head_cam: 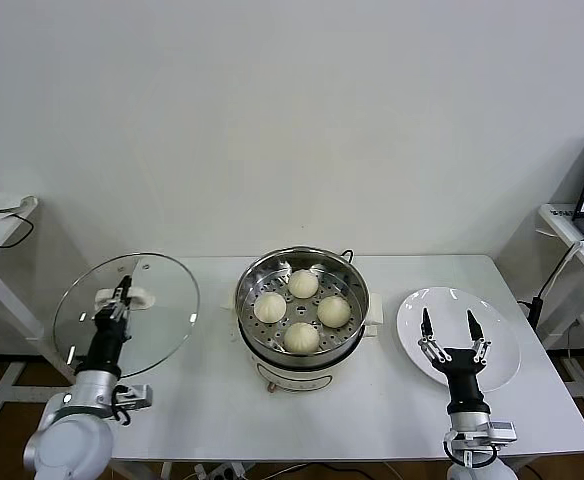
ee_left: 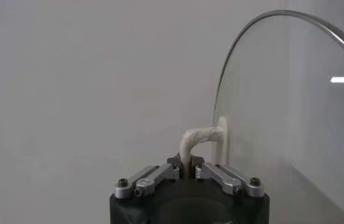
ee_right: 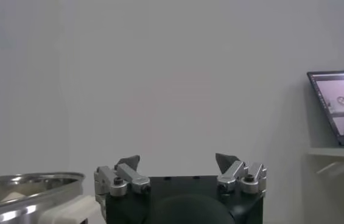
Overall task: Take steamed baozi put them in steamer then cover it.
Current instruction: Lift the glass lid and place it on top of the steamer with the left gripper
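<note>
The steamer (head_cam: 302, 300), a shiny stainless-steel pot on a white electric base, stands at the middle of the white worktop (head_cam: 372, 400). On its perforated tray lie the four steamed baozi (head_cam: 303, 284), cream-white and smooth-domed, set in a diamond: one toward the far rim, one toward the near rim, one on each side, close together but apart. The pot is uncovered.

To the left of the steamer, the left hand (head_cam: 122, 297) is clenched on the white handle of the cover (head_cam: 162, 290). The round glass lid with its thin metal rim is held up off the worktop and tilted, well apart from the steamer's rim and overhanging the worktop's left edge. In the left wrist view the fingers (ee_left: 159, 175) meet tightly on the bent white handle (ee_left: 199, 141), with the glass disc rising on edge just beyond it against the plain wall.

To the right of the steamer lies a flat white plate (head_cam: 492, 330), bare where it shows. The right hand (head_cam: 450, 325) hovers over the plate's near-left part, released, its two dark fingertips spread wide with nothing between them. The right wrist view shows the same spread tips, with the steamer's rim (ee_right: 28, 182) at one side and a laptop (ee_right: 342, 103) farther off.

A laptop also shows on a side table beyond the plate, at the far right of the head view.
</note>
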`<state>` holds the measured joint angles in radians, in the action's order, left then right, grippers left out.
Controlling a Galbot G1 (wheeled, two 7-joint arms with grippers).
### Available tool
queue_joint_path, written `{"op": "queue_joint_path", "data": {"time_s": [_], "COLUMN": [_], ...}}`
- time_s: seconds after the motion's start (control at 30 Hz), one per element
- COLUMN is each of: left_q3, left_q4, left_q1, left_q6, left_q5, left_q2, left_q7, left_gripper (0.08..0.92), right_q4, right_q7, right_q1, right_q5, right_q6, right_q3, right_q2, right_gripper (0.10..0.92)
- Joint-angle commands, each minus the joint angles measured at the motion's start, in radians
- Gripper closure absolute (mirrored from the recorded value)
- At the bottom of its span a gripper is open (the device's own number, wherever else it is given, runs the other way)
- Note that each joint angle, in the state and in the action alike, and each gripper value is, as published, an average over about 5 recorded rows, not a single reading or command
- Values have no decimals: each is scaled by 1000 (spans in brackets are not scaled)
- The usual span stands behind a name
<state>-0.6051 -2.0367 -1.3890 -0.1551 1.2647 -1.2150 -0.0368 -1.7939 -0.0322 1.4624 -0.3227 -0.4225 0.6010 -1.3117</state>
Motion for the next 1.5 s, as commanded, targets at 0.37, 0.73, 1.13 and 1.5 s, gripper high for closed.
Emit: {"op": "queue_joint_path", "data": {"time_s": [0.37,0.73,1.13,1.5], "left_q3": [706,841,879,862], "left_q4": [-84,57,182,264], "left_q1": [400,516,574,572], "left_q6": [-554,-630,-630,-630], "left_q5": [121,179,284,309], "left_q2": [78,-79,-183,-241], "left_q7": [-282,-317,-344,-333], "left_gripper": [808,808,808,808], "right_q4": [13,32,46,65], "right_q7": [0,-1,-2,-1], "right_q1": [8,-4,-8,-19], "right_q5": [27,36,58,64], "right_q6": [-8,-5,-10,-12], "right_q3": [33,43,41,47], "right_q2": [-39,-40,-51,-46], "right_gripper": [203,203,203,203]}}
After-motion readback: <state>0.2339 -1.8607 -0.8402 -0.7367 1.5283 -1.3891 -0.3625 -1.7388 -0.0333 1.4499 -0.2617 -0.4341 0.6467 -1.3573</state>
